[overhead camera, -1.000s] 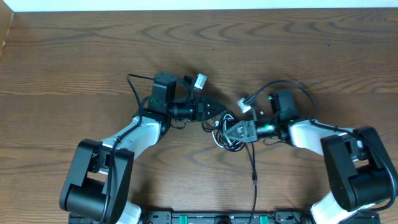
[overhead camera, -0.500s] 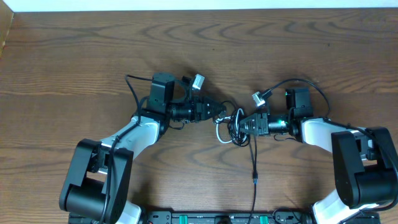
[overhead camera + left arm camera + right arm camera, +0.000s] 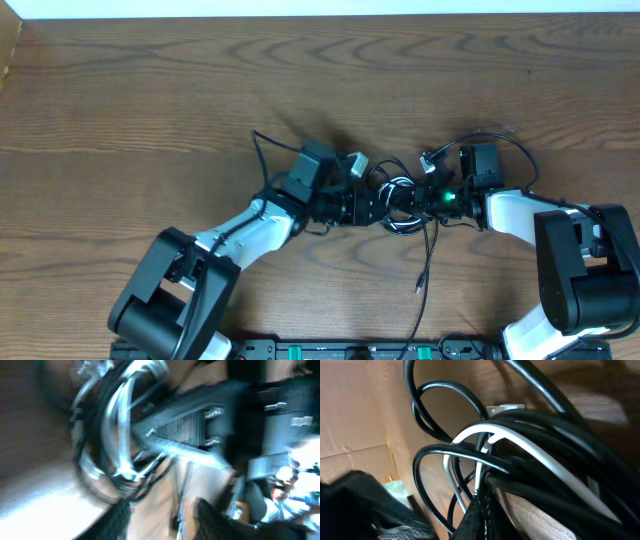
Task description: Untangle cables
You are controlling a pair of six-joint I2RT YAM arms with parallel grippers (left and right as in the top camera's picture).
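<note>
The cables (image 3: 398, 194) are a tangled bundle of black and white loops at the table's middle, between my two grippers. One black tail (image 3: 424, 262) trails toward the front edge and ends in a small plug. My left gripper (image 3: 376, 206) is at the bundle's left side. In the blurred left wrist view its fingers (image 3: 162, 521) stand apart, with the cable loops (image 3: 112, 435) just ahead. My right gripper (image 3: 421, 197) is at the bundle's right side. In the right wrist view its fingers (image 3: 482, 512) are pinched on black and white strands (image 3: 520, 465).
The wooden table (image 3: 120, 90) stretches out on all sides. Thick black arm wires (image 3: 268, 150) loop above each wrist (image 3: 490, 140). The arm bases stand at the front edge (image 3: 340, 350).
My left arm has swung right and closed in on the bundle. The bundle and its trailing tail have shifted a little right and up. My right gripper has moved a little over the last half second.
</note>
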